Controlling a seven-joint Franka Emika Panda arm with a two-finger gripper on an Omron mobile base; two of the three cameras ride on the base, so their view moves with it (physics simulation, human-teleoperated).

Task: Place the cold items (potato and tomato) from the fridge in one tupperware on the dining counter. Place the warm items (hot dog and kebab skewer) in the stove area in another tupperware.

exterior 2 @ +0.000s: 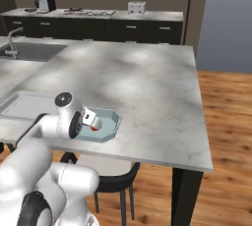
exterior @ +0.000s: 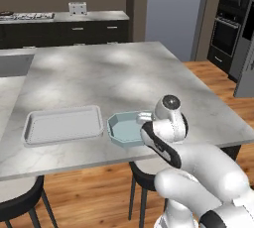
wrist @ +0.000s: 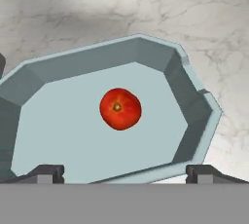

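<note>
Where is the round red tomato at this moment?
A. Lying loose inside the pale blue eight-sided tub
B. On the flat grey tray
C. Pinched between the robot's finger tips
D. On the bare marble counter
A: the round red tomato lies on the floor of the pale blue eight-sided tub, with the open gripper apart from it.

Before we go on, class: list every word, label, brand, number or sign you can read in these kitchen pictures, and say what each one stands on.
No readable text in any view.
Red tomato: no sticker or label.
Pale blue octagonal plastic tupperware: plain walls, no brand or marking.
Pale grey rectangular tray: unmarked.
Grey marble dining counter: bare of writing.
Small silver toaster on the back counter: too small to tell whether it bears any mark.
</note>
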